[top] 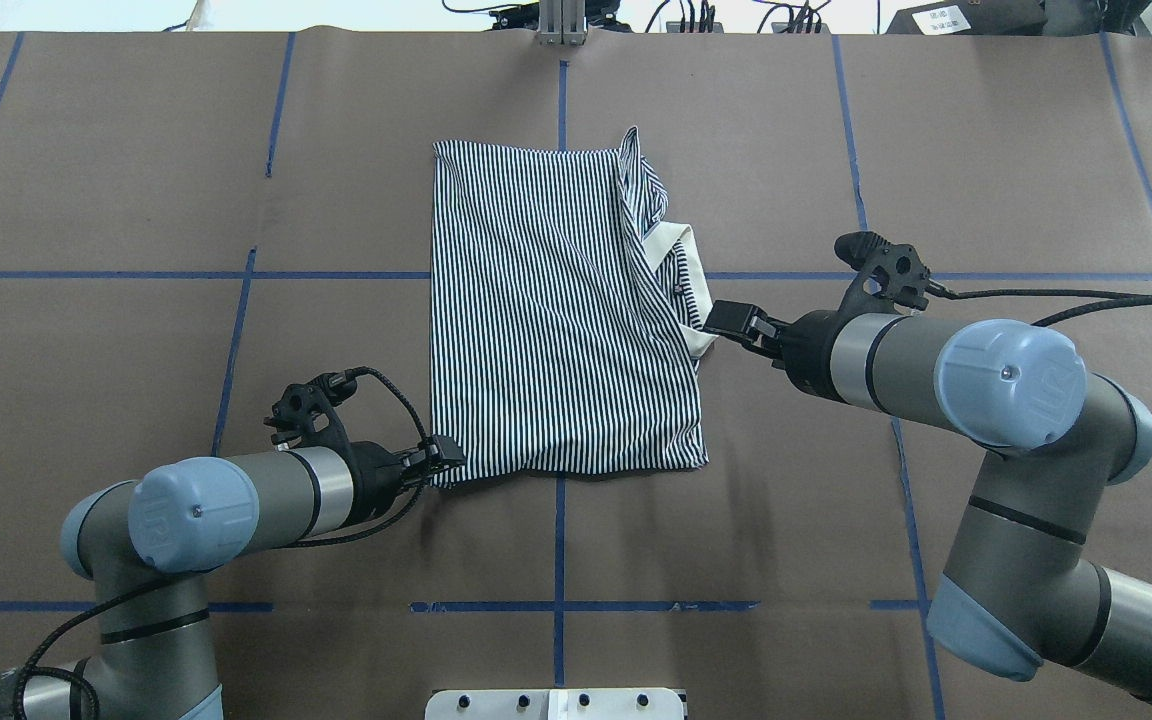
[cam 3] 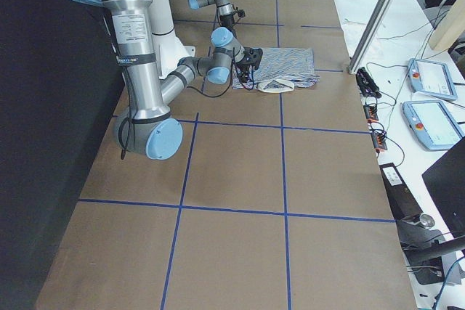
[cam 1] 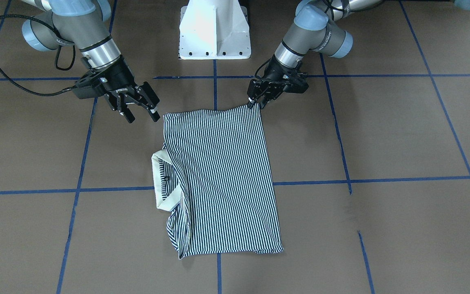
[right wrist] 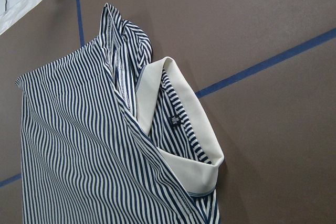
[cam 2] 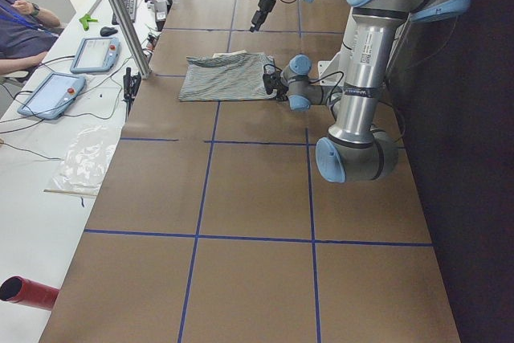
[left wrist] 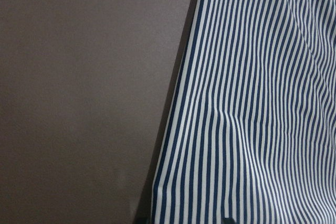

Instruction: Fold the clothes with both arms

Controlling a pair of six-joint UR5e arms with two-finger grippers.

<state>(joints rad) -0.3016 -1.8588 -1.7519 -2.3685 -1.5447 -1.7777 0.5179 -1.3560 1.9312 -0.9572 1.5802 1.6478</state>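
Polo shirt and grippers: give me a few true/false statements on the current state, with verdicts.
1. The left gripper is part open at a corner of the polo shirt, on the edge nearest the robot. True.
2. The right gripper is clamped on the collar. False: its fingers are spread open, it holds nothing, and it hangs just off the shirt's other near corner.
3. The cream collar sticks out on the robot's right side of the shirt. True.
4. The shirt lies fully spread with both sleeves out. False: it is already folded into a rough rectangle, with no sleeve laid out.
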